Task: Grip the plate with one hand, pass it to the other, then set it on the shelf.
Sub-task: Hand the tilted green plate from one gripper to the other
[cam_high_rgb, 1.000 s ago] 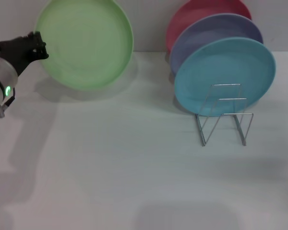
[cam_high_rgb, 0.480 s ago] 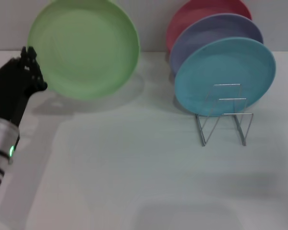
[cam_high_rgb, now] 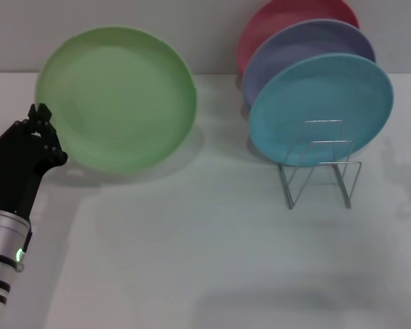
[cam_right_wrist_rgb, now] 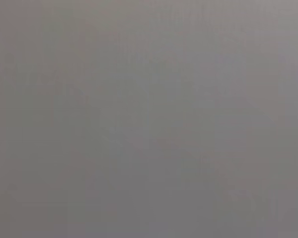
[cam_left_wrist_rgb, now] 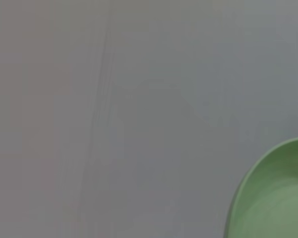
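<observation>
The light green plate point(cam_high_rgb: 116, 99) is held tilted up above the table at the left, its face toward me. My left gripper point(cam_high_rgb: 44, 137), black fingers on the arm with the green light, is shut on the plate's left rim. The plate's edge also shows in the left wrist view point(cam_left_wrist_rgb: 278, 198). The silver wire rack point(cam_high_rgb: 320, 168) stands at the right, its front slots bare. My right gripper is out of view; the right wrist view shows only plain grey.
A turquoise plate point(cam_high_rgb: 320, 103) leans in the rack, with a lavender plate point(cam_high_rgb: 301, 48) and a pink plate point(cam_high_rgb: 281, 20) behind it. The white table point(cam_high_rgb: 192, 240) spreads between the green plate and the rack.
My left arm has swung down and nearer to me, with the gripper pointing away. The green plate came with it, lower.
</observation>
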